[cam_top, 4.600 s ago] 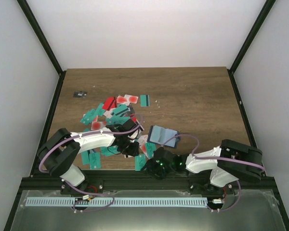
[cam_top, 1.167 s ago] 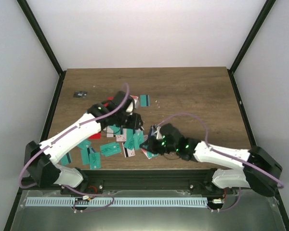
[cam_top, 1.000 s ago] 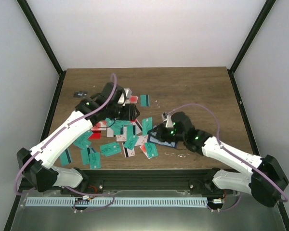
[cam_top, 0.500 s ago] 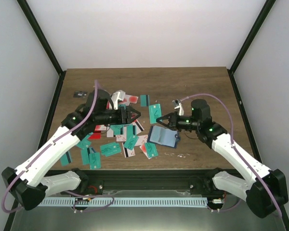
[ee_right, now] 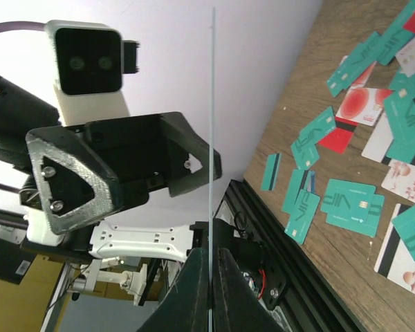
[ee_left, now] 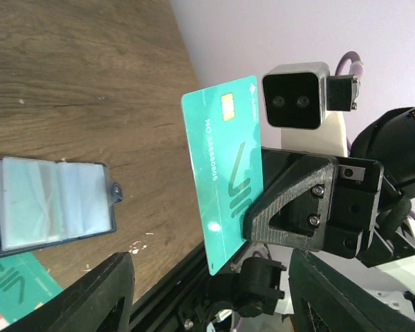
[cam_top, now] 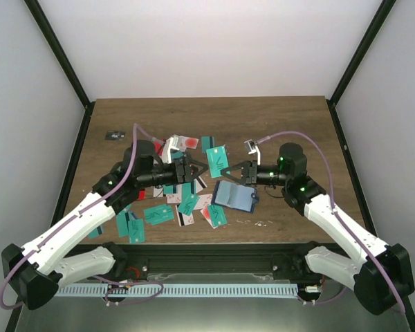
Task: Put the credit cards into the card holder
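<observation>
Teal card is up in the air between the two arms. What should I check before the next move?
1. Right gripper shut on the teal card, card upright: ok.
2. Left gripper open, facing the card: ok.
3. Card between the left fingers: cannot tell.
4. Card holder lying open on the table: ok.
5. Card's chip face toward the left wrist camera: ok.

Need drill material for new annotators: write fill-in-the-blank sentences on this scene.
The right gripper is shut on a ____ credit card.
The left gripper faces that card with jaws ____.
The open card holder lies on the ____.
Missing: teal; open; table.
</observation>
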